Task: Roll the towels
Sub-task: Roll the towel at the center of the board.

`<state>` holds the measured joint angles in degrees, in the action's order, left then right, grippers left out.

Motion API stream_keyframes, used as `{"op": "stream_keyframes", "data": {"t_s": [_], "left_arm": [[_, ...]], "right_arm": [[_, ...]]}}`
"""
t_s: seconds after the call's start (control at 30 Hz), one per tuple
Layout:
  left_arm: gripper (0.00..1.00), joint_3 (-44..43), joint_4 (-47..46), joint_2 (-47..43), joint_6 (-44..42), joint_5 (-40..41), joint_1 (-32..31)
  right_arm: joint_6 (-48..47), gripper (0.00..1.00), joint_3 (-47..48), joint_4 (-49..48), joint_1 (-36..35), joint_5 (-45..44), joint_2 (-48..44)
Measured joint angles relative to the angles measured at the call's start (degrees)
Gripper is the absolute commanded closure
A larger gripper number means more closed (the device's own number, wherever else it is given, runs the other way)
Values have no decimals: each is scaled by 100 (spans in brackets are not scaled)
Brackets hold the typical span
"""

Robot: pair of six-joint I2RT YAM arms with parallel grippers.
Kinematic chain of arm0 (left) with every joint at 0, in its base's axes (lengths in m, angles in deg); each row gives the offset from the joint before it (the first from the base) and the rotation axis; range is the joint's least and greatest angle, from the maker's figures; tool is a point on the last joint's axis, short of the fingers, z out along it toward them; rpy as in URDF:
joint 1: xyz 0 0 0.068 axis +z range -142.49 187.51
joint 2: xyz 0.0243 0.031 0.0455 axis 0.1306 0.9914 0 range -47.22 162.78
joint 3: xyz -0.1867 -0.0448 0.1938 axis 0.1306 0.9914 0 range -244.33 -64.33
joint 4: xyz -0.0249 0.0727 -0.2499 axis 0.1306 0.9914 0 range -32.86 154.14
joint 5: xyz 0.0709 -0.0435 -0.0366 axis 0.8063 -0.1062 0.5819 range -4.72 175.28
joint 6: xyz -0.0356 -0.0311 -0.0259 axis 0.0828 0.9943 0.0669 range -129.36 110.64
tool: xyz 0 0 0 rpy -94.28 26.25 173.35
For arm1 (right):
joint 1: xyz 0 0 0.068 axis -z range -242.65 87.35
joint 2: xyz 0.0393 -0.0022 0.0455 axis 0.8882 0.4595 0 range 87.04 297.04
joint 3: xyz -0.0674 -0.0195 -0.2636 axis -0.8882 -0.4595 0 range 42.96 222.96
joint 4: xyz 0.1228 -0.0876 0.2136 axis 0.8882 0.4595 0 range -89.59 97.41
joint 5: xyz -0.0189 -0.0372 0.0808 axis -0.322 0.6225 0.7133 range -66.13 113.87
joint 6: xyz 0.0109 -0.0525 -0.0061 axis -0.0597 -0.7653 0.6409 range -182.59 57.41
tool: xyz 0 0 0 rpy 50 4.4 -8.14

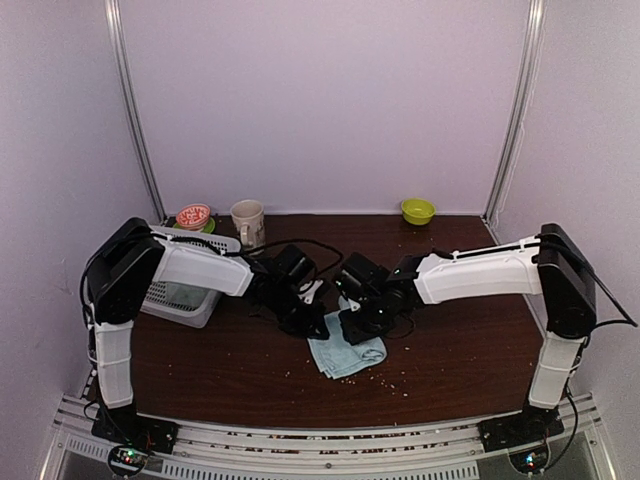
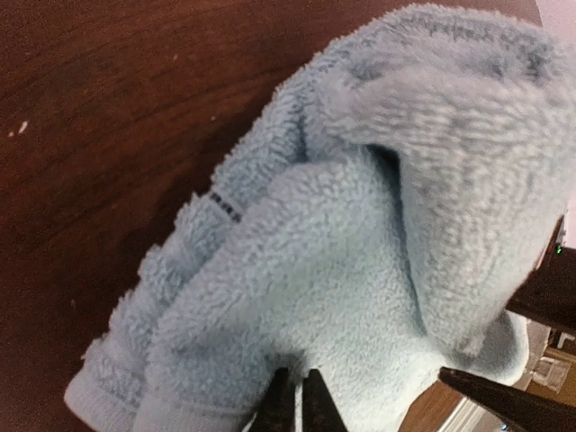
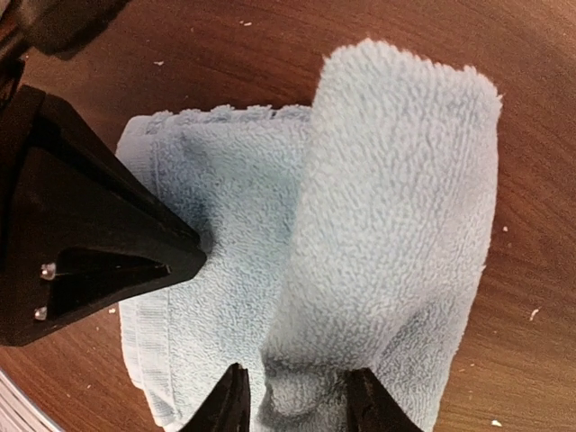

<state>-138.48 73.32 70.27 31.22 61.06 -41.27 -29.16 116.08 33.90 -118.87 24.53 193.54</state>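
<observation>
Fluffy, matt terry-cloth towel [image 3: 396, 225] on a smooth, faintly glossy, seemingly wooden table [image 3: 270, 45].

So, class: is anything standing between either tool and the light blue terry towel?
Nothing visible does. The right tool straddles the rolled end of the light blue terry towel, the left tool sits against its fold, and no other object lies between them.
</observation>
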Motion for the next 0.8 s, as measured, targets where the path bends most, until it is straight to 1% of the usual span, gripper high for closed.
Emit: {"op": "stream_keyframes", "data": {"t_s": [0.1,0.2,0.33,0.4,0.5,0.67,0.8], "left_arm": [[76,0,337,-192,-127,39,42],[69,2,632,-457,-234,70,85],[68,4,800,-857,-293,76,109],[68,4,745,-997,-278,37,111],[68,2,542,-1005,-190,-76,109],[68,-37,85,-750,50,-291,111],[69,-90,-184,-514,173,-387,111]], "right_arm": [[-116,60,-146,-227,0,192,-22],[-234,57,-293,-455,0,376,-22],[-339,50,-444,-748,0,584,-42],[-363,45,-568,-953,7,693,-79],[-345,42,-846,-1307,59,837,-227],[-326,41,-1268,-1856,164,1060,-420],[-321,41,-1412,-2120,214,1193,-446]]}}
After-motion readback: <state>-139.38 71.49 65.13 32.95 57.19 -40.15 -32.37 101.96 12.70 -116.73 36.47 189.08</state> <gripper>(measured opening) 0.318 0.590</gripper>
